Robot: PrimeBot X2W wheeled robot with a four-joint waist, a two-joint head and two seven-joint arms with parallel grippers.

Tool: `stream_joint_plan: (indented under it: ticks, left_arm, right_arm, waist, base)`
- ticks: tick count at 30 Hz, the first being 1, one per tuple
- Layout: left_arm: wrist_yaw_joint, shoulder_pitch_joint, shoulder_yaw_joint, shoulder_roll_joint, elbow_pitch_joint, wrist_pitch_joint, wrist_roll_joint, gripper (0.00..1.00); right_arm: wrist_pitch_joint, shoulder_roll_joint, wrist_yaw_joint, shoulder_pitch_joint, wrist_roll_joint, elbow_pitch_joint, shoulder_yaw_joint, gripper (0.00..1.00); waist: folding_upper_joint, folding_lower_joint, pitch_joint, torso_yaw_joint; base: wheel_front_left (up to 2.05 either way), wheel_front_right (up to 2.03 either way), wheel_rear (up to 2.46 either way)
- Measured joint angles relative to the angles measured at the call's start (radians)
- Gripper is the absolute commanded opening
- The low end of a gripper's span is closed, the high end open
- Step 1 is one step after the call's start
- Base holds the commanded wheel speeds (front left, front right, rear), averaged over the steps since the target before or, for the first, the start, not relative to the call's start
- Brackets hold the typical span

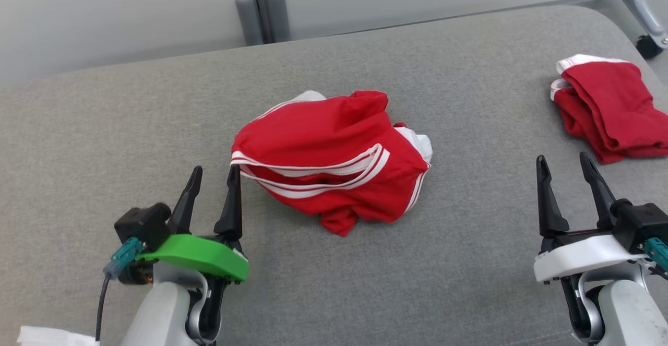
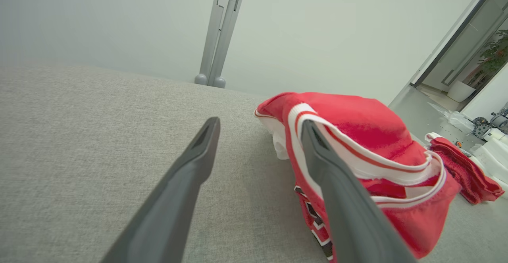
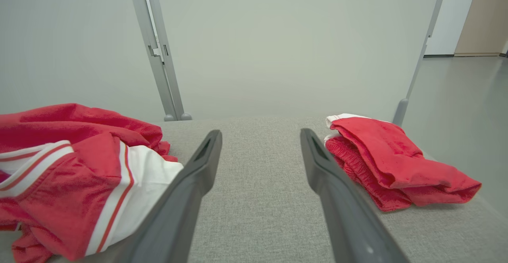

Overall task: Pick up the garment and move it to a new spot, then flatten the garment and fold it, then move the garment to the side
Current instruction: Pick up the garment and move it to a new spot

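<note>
A red garment [image 1: 334,158] with white stripes lies crumpled in a heap at the middle of the grey padded surface [image 1: 104,127]. My left gripper [image 1: 214,175] stands open just left of the heap, its right fingertip beside the striped edge, nothing between the fingers. In the left wrist view the garment [image 2: 369,136] bulges behind the right finger [image 2: 341,199] of the left gripper [image 2: 260,126]. My right gripper [image 1: 563,162] is open and empty at the lower right, well clear of the heap. In the right wrist view the garment [image 3: 71,167] lies left of the right gripper [image 3: 260,134].
A second red garment [image 1: 610,108], folded, lies near the surface's right edge; it also shows as the folded garment [image 3: 393,164] right of my right fingers. Grey metal posts [image 1: 261,7] stand behind the far edge. A white scrap [image 1: 52,335] sits at the lower left corner.
</note>
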Motion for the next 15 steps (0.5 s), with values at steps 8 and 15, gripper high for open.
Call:
stream_joint_plan:
  ticks: [8,15]
  left_arm:
    - [-0.010,0.066,0.087,-0.005,-0.046,0.000,0.039,1.00]
    - [-0.013,0.105,0.183,-0.009,-0.143,0.000,0.162,1.00]
  right_arm:
    - [0.000,0.004,0.000,0.010,-0.002,-0.001,0.001,1.00]
    - [0.000,0.013,0.000,0.017,-0.002,-0.003,0.003,1.00]
  waist:
    - [0.0000,0.0000,-0.048,0.061]
    - [0.0000,0.0000,-0.059,0.057]
  base:
    - [0.00,0.00,0.00]
    - [0.00,0.00,0.00]
